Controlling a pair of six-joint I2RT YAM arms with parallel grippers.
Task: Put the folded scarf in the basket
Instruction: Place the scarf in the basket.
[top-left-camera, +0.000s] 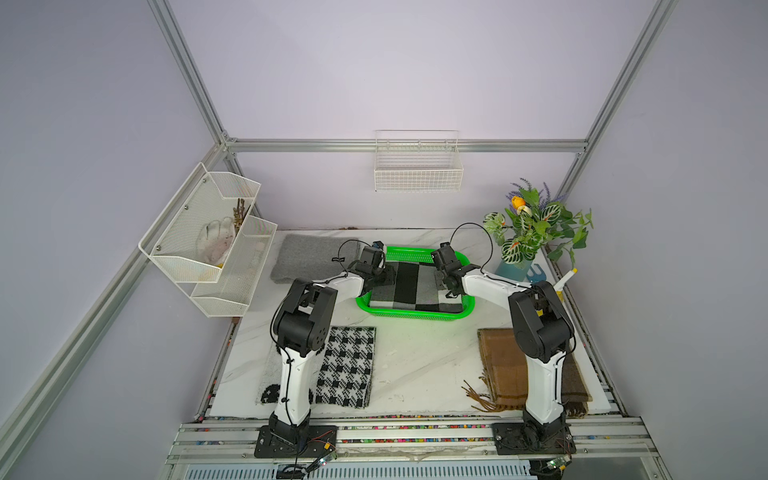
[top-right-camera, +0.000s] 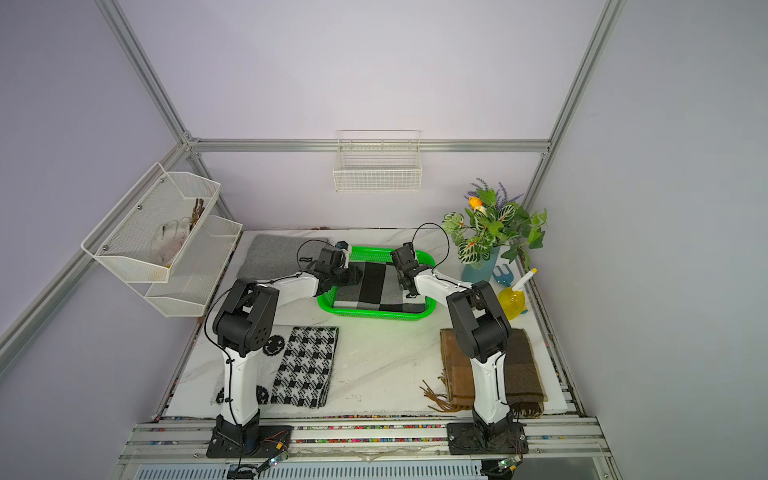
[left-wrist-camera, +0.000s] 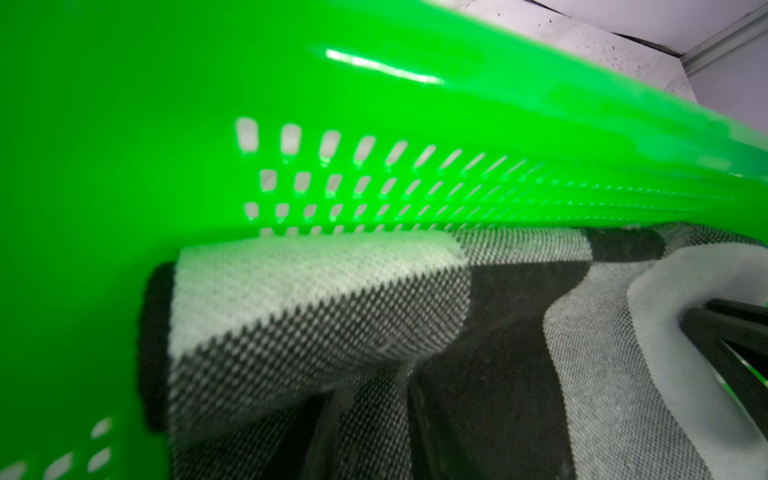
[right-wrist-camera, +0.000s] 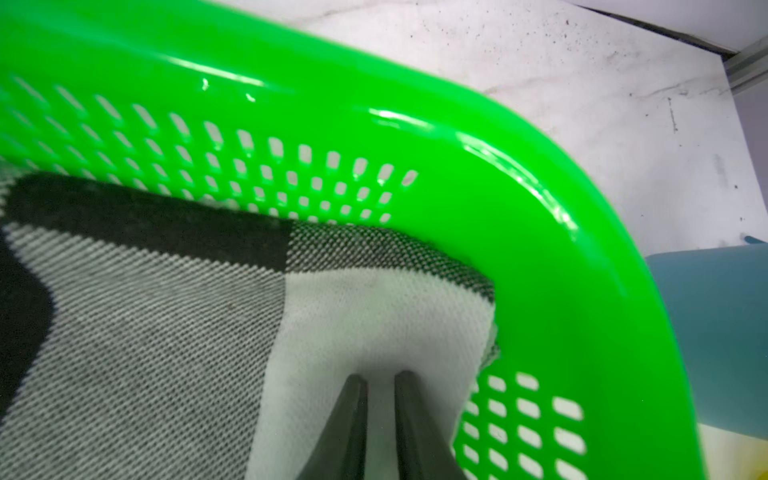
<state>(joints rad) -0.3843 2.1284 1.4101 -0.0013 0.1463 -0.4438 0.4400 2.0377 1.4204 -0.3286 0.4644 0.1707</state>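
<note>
- Inside the basket (top-left-camera: 409, 316) sits the scarf (top-left-camera: 415, 286), filling it; the left gripper (top-left-camera: 388, 275) and right gripper (right-wrist-camera: 381, 376) each pinch an edge.
- Rising without letting go likely drags the folds out.
- Either gripper may catch the perforated wall.

scarf (top-left-camera: 415, 286) fills the basket (top-left-camera: 411, 316); bare table (top-left-camera: 415, 353) lies open in front.

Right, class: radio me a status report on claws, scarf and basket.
Right claw shut on scarf. Left claw at opposite edge, grip unclear. Scarf lying inside basket. Basket wall in the way.
</note>
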